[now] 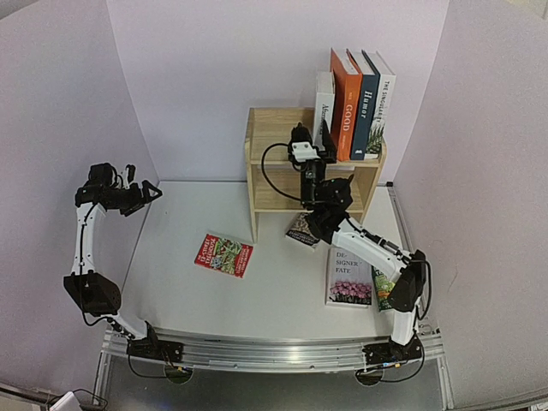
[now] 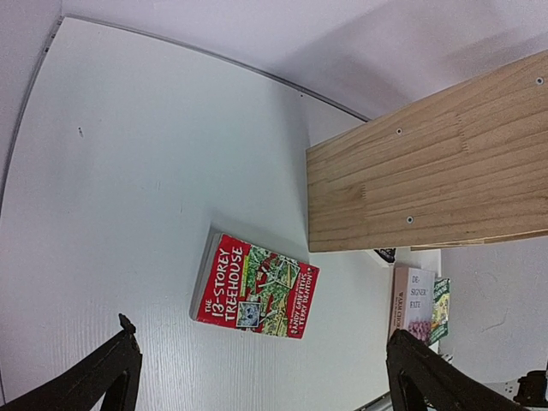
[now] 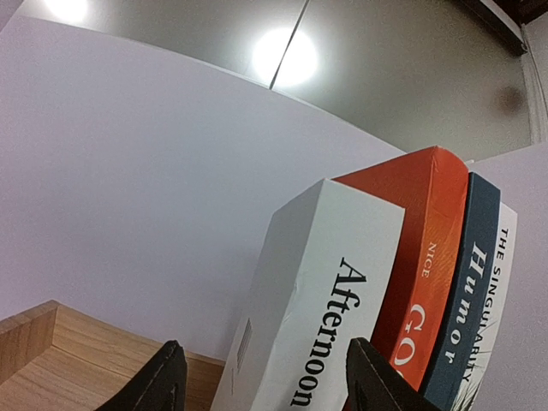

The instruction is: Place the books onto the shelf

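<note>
The right gripper (image 3: 265, 349) reaches up to the top board of the wooden shelf (image 1: 272, 122), its two fingers (image 3: 164, 381) on either side of the foot of the white "Afternoon" book (image 3: 318, 282). This book stands spine-out against the orange "Good" book (image 1: 346, 101), with the dark teal "Humor" (image 1: 366, 101) and the white "The Singularity" (image 1: 383, 98) lined up to its right. In the right wrist view a strip of wood shows between the left-hand finger and the book's cover, so the jaws appear parted around the book rather than clamped on it. The step in hand is judged to be seating and letting go of this fourth book. To do it well, the book's foot should sit flat on the board and its cover rest fully against the orange neighbour before the fingers leave. The gripper should then draw back along the line of the spine, without brushing either cover, since a sideways nudge could tip the book toward the bare left end of the board. The left gripper (image 1: 141, 192) hangs over the left of the table with its fingers spread wide and nothing between them. Below it lies the red "13-Storey Treehouse" (image 2: 255, 287). The "Designer Fate" book (image 1: 348, 276), a green book (image 1: 382, 293) partly hidden by the right arm, and a dark patterned book (image 1: 301, 229) at the foot of the shelf also lie on the table, not yet shelved.
</note>
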Robot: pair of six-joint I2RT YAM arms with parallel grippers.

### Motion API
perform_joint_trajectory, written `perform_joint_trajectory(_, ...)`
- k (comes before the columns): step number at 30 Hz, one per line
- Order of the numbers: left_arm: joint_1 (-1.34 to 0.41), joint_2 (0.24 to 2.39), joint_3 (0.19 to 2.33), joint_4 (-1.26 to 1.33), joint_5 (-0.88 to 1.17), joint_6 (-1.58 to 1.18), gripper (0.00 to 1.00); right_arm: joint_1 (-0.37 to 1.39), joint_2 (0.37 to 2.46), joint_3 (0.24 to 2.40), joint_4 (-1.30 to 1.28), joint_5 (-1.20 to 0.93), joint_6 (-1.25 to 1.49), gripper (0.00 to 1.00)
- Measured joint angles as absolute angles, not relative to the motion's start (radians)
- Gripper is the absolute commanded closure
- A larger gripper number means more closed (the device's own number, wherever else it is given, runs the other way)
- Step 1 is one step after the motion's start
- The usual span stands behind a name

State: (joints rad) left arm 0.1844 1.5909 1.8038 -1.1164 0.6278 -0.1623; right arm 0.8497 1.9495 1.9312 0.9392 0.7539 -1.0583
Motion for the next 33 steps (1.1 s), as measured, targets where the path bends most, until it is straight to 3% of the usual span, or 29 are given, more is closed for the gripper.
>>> perform_joint_trajectory(19,0.184,1.591,1.791,-1.116,0.636,-0.162,0.0,0.764,2.013,1.996,0.914,0.783,-0.993,0.53)
perform_joint_trajectory(33,0.184,1.591,1.79,-1.116,0.636,-0.162,0.0,0.741,2.082,2.085,0.902,0.817,-1.014,0.54)
